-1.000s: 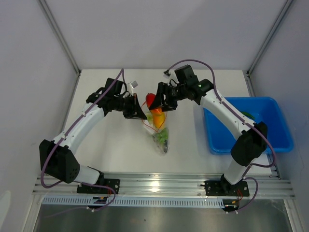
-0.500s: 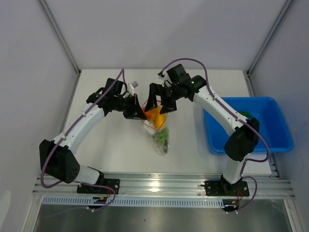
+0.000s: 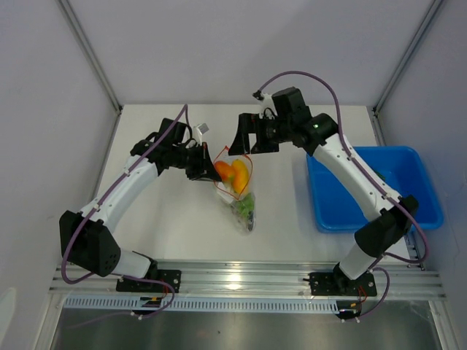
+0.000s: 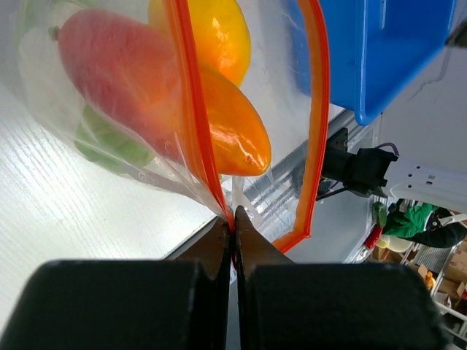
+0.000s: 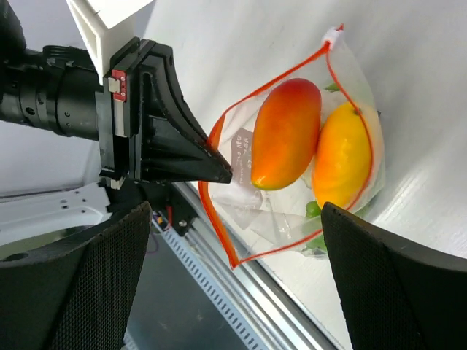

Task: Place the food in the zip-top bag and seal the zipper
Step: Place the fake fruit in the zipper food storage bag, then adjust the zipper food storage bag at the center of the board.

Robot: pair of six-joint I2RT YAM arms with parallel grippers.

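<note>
Weighing the risk first: the zip-top bag [image 3: 237, 195] lies with its closed end nearest me, and the food is inside it, green pieces [image 3: 244, 207] low down and two orange fruits [image 5: 286, 135] crowding its mouth. My left gripper [image 4: 233, 226] is pinched tight on the middle of one zipper [image 4: 191, 109] strip, the bag's only hold. If that slips, or fruit bulges between the strips, I doubt it seals. Beyond the mouth my right gripper [image 3: 244, 138] hangs empty, fingers apart. Half a second ago it was down at the mouth; it has since backed off.
</note>
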